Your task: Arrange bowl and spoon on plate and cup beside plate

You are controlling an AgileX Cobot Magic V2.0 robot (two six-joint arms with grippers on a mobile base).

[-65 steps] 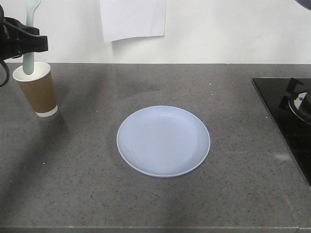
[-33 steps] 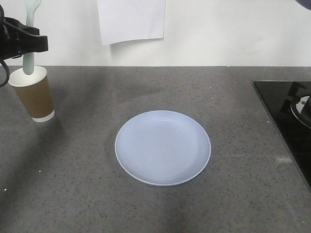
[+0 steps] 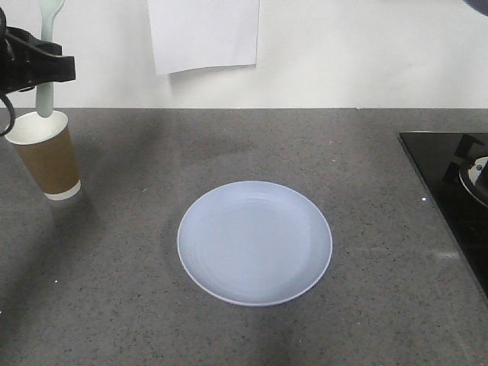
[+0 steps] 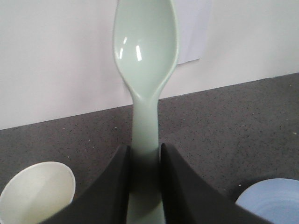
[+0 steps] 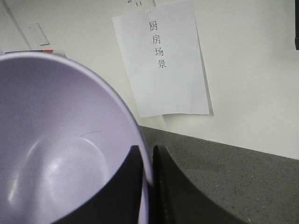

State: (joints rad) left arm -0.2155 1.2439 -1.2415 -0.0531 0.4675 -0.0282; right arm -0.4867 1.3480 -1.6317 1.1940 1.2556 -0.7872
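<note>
Our left tool (image 4: 145, 161) pinches the spoon (image 4: 145, 56) by its handle, scoop up, just above the cup (image 3: 47, 160), which stands at 10 o'clock from the plate (image 3: 255, 242) on the worktop (image 3: 381, 183). Our right tool (image 5: 145, 161) pinches the rim of the bowl (image 5: 56, 158), out of the front view. Spoon and bowl look light, stiff and slippery. The paper cup may squash, so hold its sides softly. We cannot tell if the spoon's end dips into the cup.

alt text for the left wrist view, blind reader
A pale mint plastic spoon stands scoop-up, its handle clamped in the black left gripper. Behind it: speckled grey countertop, the open mouth of a white-lined paper cup at lower left, the edge of a round pale blue plate at lower right.
</note>
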